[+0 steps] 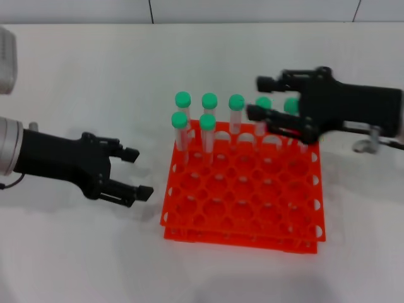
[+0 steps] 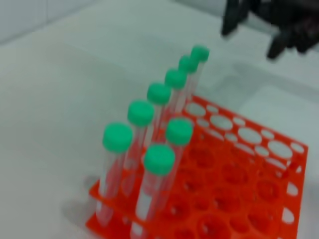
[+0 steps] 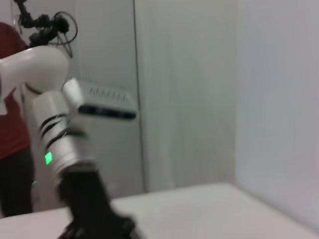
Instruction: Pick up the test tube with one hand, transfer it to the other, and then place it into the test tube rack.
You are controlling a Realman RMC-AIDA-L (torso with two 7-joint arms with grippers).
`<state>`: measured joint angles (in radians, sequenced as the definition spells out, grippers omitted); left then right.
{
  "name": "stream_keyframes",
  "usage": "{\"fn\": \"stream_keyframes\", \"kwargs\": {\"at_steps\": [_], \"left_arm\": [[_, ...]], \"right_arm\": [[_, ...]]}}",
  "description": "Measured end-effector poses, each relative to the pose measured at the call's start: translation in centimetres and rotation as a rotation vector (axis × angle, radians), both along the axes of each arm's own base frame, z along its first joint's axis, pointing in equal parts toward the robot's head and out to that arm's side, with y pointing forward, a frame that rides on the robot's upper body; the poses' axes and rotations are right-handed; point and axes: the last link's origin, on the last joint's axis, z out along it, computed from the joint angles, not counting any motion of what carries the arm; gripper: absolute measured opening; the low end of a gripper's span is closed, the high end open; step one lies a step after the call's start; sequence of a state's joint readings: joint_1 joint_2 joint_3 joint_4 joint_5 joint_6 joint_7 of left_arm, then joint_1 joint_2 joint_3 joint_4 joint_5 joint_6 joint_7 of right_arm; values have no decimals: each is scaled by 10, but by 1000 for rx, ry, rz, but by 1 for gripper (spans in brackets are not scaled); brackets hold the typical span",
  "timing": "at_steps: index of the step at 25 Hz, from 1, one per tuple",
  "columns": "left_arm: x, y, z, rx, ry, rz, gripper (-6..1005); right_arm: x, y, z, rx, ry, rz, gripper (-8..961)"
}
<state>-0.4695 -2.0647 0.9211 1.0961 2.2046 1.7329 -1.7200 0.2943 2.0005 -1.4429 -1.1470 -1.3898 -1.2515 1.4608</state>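
Rack [image 1: 246, 189] holds 8 capped tubes upright, back rows. R gripper [image 1: 265, 98] spread above far row; L gripper [image 1: 136, 172] spread, empty, beside rack.

White table [image 1: 76, 252] being lit evenly; pale tiled wall [image 1: 252, 9] being seen at 12 o'clock; plain wall panels [image 3: 189, 99] being shown behind table.

White table [image 1: 76, 252] — grey wall panels [image 3: 189, 89] behind.

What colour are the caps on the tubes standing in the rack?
Green, on every test tube in the orange-red rack. The left wrist view shows them best.
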Motion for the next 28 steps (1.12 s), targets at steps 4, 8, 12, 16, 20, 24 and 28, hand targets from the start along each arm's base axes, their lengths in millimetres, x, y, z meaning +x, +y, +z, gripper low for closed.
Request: {"fn": "stream_keyframes", "kwargs": {"at_steps": [4, 8, 12, 16, 20, 24, 28], "left_arm": [[12, -1, 8, 8, -50, -42, 875], [20, -2, 16, 22, -115, -56, 875], [25, -3, 18, 40, -176, -51, 875], [26, -5, 17, 42, -204, -43, 875], [25, -6, 18, 48, -219, -30, 875], [24, -7, 18, 51, -224, -25, 875], [24, -8, 18, 47, -224, -26, 875]], "right_arm": [[19, -13, 25, -119, -44, -34, 479], [32, -20, 40, -157, -121, -52, 479], [42, -20, 47, -148, -189, -70, 479], [43, -16, 54, -131, -215, -66, 479], [43, -12, 58, -119, -225, -63, 480], [42, -12, 57, -119, -221, -65, 480], [42, -12, 54, -123, -215, -69, 479]]}}
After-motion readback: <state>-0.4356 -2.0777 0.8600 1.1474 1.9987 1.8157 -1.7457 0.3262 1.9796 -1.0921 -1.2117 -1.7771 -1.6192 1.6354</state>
